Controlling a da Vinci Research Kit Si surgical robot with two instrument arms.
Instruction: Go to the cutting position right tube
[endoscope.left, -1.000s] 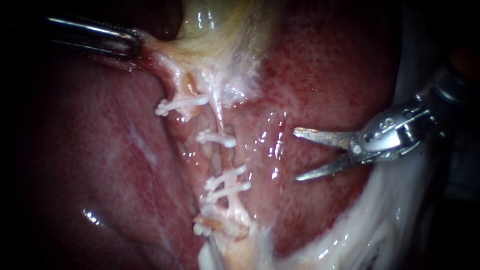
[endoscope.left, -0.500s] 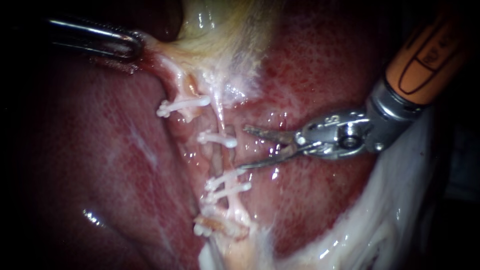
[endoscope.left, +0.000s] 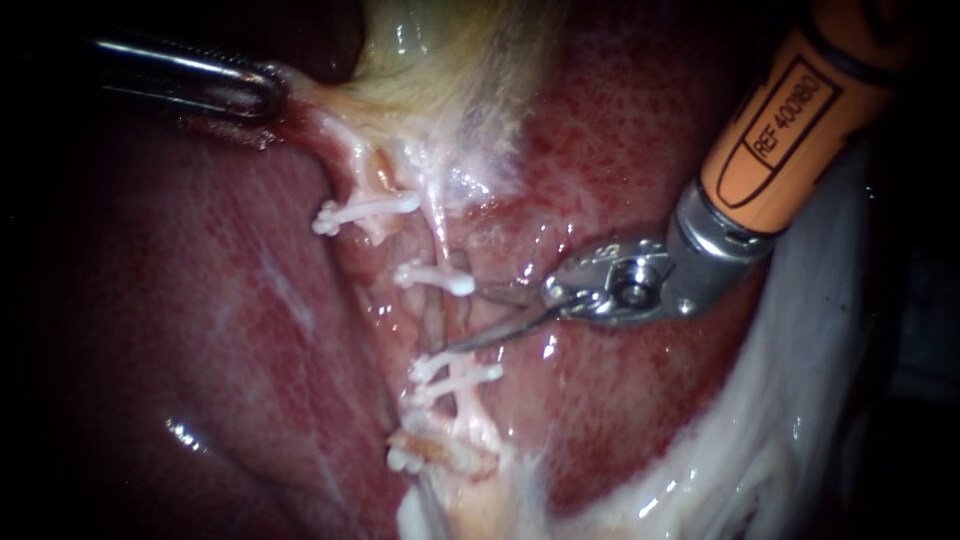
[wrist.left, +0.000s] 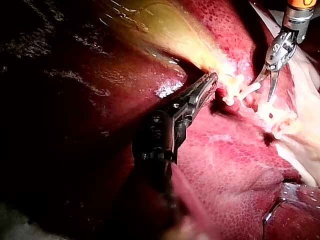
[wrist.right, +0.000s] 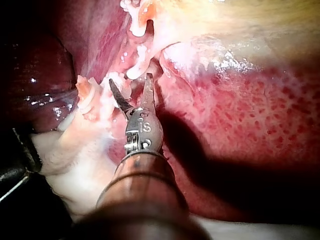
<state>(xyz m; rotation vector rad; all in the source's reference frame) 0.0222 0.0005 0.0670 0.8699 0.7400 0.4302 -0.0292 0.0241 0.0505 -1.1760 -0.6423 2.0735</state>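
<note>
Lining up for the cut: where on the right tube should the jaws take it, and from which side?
Probably the bare stretch of the right tube between the upper clip and the lower two clips. Come in from the right instrument's side: the tube runs across its open jaws there.

The tube seemingly lies between right instrument's jaws.
</note>
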